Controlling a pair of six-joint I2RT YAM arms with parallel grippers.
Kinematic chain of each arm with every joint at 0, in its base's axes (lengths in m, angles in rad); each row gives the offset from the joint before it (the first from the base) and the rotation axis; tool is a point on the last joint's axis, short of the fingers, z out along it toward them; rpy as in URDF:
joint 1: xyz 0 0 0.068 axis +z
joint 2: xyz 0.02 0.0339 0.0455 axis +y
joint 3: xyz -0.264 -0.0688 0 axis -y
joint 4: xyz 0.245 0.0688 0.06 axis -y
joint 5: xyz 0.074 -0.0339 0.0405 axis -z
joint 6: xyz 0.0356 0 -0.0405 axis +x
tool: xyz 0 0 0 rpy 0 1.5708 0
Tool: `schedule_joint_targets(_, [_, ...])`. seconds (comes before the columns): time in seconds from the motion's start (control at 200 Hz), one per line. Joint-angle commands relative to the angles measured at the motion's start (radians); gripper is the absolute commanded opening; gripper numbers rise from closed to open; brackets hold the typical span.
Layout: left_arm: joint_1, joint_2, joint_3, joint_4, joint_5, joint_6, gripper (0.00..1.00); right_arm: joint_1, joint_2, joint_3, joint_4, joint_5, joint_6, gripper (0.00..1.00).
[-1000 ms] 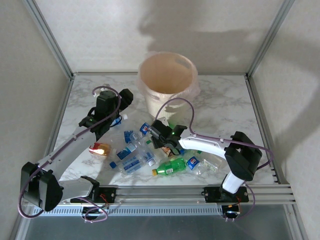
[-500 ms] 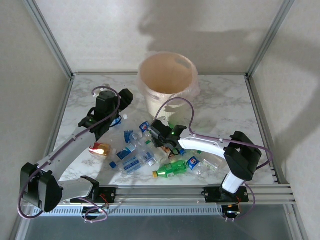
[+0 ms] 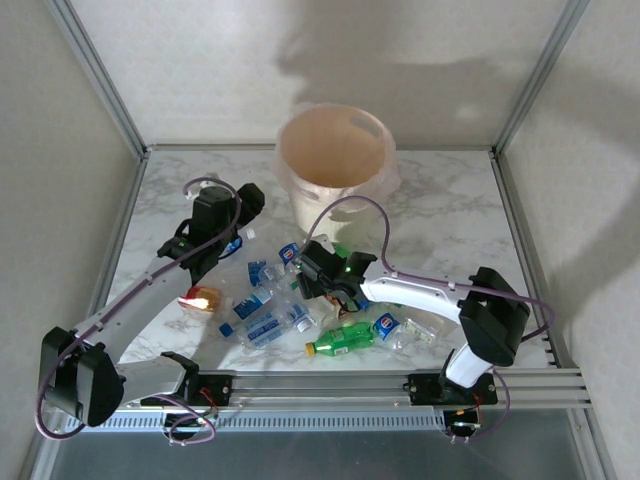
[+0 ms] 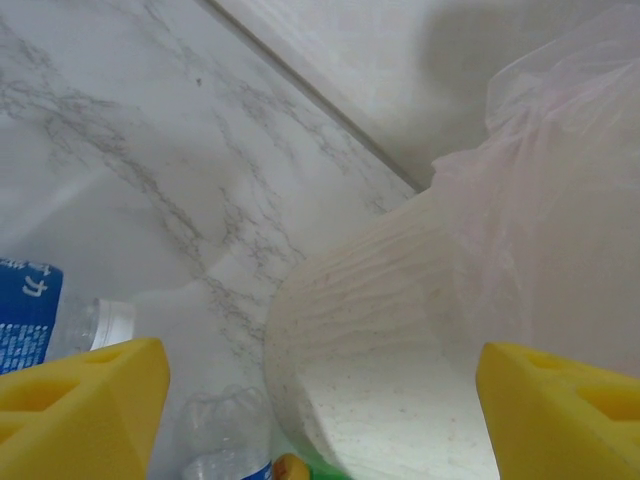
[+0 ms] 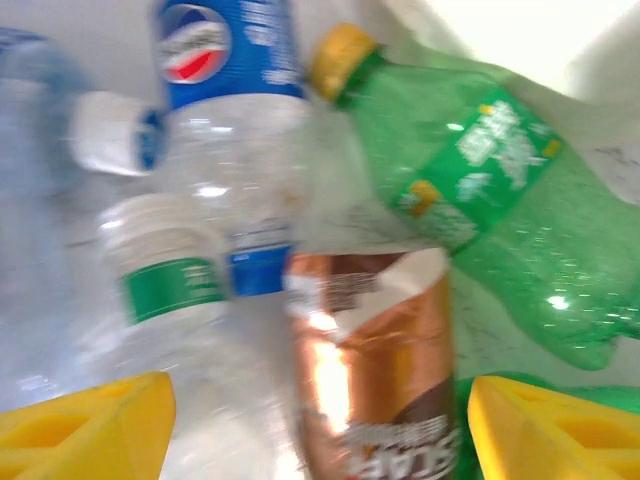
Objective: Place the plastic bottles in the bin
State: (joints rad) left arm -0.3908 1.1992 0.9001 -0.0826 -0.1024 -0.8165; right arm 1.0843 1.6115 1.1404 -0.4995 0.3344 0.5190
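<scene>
One bin (image 3: 318, 203) stands at the far middle of the marble table (image 3: 450, 220). The bottles and cans lie scattered in front of it, between the two arms. The overhead view shows roughly ten, too tangled for an exact count. Farthest left lies one red-orange can (image 3: 200, 298). Just beyond it, the left gripper (image 3: 232, 240) hangs over the pile's left edge. To its right come about five clear bottles with blue labels (image 3: 268, 322). Next, the right gripper (image 3: 308, 278) sits low over the middle of the heap. One green bottle (image 3: 340, 338) lies near the front rail, and two more clear ones lie at the right end.

The left wrist view shows what the overhead one cannot: that claw's two yellow pads (image 4: 80, 400) stand wide apart. They face the bin's cream wall and its thin bag liner (image 4: 540, 180), and one blue-labelled bottle (image 4: 25, 315) shows at lower left.

In the right wrist view the other claw's pads (image 5: 555, 430) are likewise spread. One copper-labelled can (image 5: 375, 370) lies between them, clear of both. Around it are one yellow-capped green bottle (image 5: 480, 190), one blue-labelled clear bottle (image 5: 235, 130) and one green-labelled clear bottle (image 5: 165, 280).
</scene>
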Motion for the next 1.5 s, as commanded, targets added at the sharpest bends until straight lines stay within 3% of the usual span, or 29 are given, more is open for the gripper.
schedule_joint_targets(0.0, [0.009,-0.027,-0.027,-0.007,-0.023,-0.025,0.80,0.040,-0.043,0.077,-0.020,-0.093,-0.039,0.79])
schedule_joint_targets(0.175, [0.015,-0.033,-0.049,0.000,-0.019,-0.048,0.80,0.071,0.012,0.135,-0.023,-0.170,-0.064,0.80])
schedule_joint_targets(0.481, [0.029,-0.038,-0.039,-0.010,-0.016,-0.038,0.81,0.104,0.124,0.170,-0.043,-0.199,-0.086,0.78])
schedule_joint_targets(1.041, [0.033,-0.029,-0.036,-0.002,-0.010,-0.039,0.80,0.111,0.224,0.203,-0.069,-0.153,-0.096,0.75])
schedule_joint_targets(1.492, [0.036,-0.030,-0.044,-0.002,-0.008,-0.038,0.80,0.111,0.191,0.190,-0.061,-0.126,-0.089,0.68])
